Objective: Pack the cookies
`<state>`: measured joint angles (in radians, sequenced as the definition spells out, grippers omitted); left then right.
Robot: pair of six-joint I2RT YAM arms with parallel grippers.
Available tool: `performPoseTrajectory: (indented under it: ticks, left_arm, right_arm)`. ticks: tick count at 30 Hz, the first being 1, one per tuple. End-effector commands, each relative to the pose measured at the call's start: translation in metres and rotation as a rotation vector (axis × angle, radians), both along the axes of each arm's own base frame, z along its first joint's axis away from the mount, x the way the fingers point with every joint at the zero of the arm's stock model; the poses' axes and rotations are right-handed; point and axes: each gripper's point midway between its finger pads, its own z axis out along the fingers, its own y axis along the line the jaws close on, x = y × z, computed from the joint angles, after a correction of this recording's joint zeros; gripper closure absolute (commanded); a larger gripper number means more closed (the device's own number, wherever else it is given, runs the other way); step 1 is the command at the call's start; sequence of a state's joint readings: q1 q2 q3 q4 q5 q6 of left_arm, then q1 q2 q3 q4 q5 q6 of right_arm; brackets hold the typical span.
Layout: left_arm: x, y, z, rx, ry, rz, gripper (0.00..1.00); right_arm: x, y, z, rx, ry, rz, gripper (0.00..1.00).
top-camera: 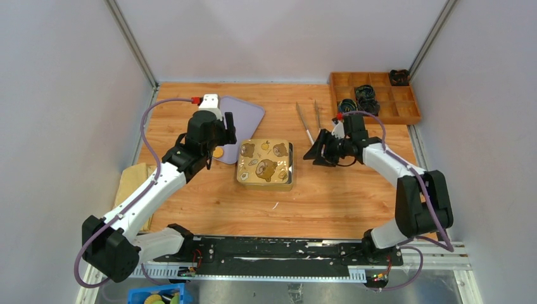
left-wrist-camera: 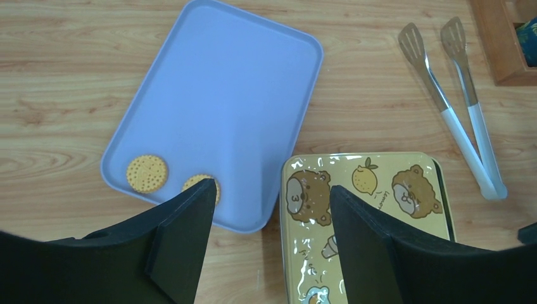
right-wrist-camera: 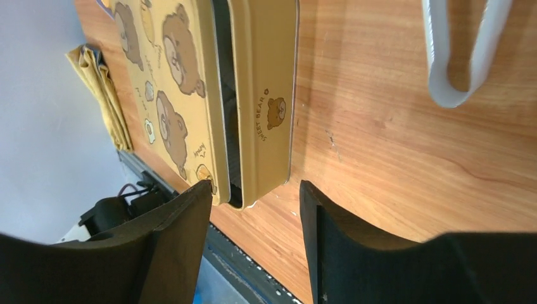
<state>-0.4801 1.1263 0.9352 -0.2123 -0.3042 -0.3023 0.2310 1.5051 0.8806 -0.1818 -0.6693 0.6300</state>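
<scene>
Spotted two cookies [left-wrist-camera: 147, 173] lying flat at the near corner of the tray [left-wrist-camera: 240, 95], just left of the left gripper [left-wrist-camera: 271, 190], one half tucked behind its left finger. Round, so no long axis to line up with. Much nearer the left gripper than the right gripper [right-wrist-camera: 253, 190], so probably a left-arm pick: nudge left, then drop. Both part open, holding nothing. As for the right gripper, moving just beside the tin [right-wrist-camera: 263, 95] wall, with the lid [right-wrist-camera: 168, 76] sitting off-centre and a dark gap showing. Tin also just right of the left gripper.
</scene>
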Motion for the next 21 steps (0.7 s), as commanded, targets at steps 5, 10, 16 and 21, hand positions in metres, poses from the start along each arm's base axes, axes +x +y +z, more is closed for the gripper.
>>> performPoseTrajectory:
  ticks: [5, 10, 16, 21]
  left_arm:
    - [-0.006, 0.012, -0.017, 0.007, 0.066, 0.085, 0.39]
    - [-0.011, 0.019, -0.019, 0.022, 0.098, 0.114, 0.43]
    - [0.000, 0.038, -0.033, 0.050, 0.207, 0.214, 0.36]
    - [0.003, 0.045, -0.042, 0.040, 0.239, 0.248, 0.37]
  right_arm:
    - [0.008, -0.051, 0.043, -0.298, -0.173, -0.075, 0.66]
    - [0.004, -0.066, 0.058, -0.396, -0.215, -0.072, 0.77]
    - [0.008, -0.080, 0.073, -0.524, -0.286, -0.078, 0.75]
    - [0.010, -0.087, 0.070, -0.582, -0.292, -0.059, 0.74]
